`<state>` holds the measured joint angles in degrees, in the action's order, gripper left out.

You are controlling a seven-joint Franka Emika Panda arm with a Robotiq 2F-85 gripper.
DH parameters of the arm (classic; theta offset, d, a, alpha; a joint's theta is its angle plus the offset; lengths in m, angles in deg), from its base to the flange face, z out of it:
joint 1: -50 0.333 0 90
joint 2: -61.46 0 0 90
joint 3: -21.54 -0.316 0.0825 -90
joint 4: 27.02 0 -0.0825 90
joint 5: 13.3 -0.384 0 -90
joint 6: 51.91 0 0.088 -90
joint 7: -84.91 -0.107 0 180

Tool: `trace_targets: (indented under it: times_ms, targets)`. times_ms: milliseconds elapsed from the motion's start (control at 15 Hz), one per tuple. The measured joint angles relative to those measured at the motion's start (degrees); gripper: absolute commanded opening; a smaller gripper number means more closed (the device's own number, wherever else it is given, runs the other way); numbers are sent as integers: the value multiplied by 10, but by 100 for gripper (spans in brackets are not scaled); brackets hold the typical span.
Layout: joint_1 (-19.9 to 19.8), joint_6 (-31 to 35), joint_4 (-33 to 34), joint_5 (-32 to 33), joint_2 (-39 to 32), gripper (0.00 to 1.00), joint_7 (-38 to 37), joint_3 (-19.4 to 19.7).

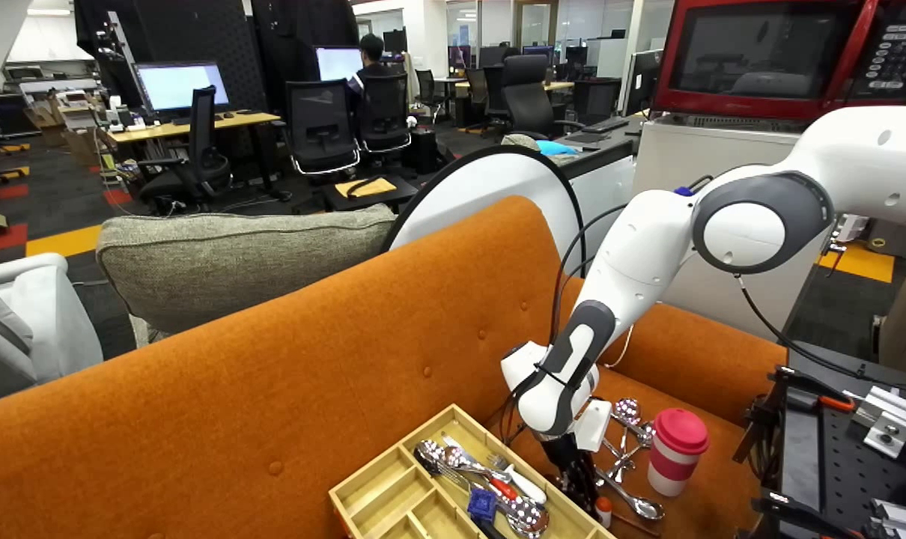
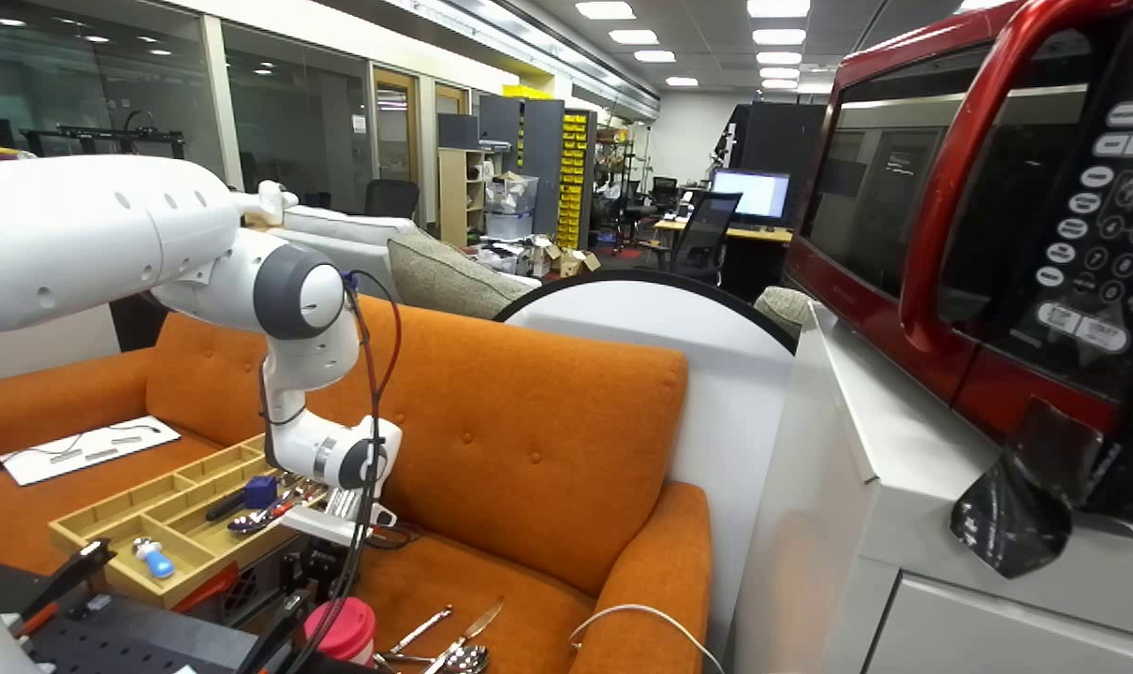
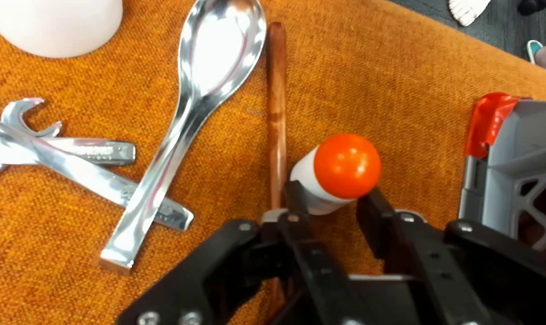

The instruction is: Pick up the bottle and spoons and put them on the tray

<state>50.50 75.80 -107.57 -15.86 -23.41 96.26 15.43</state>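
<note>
Black hand (image 3: 334,203), foreground, lower right of the wrist view: its two fingers (image 3: 296,202) stand narrowly parted at the bottle (image 3: 334,176); whether they grip it cannot be told. The bottle is small, its short white body topped by a broad, glossy, rounded cap (image 3: 347,166) of bright orange-red; in the frame its base points to the lower left and its cap to the upper right. It stands right of centre, at the fingertips: the finger on the left of the frame overlaps the lower side of the body, and the finger on the right ends at the cap's lower edge. At the bottom of an exterior view the bottle appears cap uppermost, just right of the hand. Left of the bottle, on the orange counter (image 3: 237,149) (a sofa seat), lie a reddish-brown stick (image 3: 276,104) and a shiny spoon (image 3: 195,101), bowl at the top. The pale wooden tray (image 1: 382,483), compartmented, fills the bottom centre of an exterior view. Lettering on a short silver handle (image 3: 113,152), left in the wrist view, is too blurred to read; on the red microwave (image 2: 1016,187), upper right of an exterior view, keypad numerals such as 7 and 8 are legible.
</note>
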Motion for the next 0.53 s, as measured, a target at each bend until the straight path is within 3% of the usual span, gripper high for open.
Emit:
trace_targets:
  times_ms: [533]
  targets:
    - [-1, 0, 13, 1, 4, 8, 8, 6]
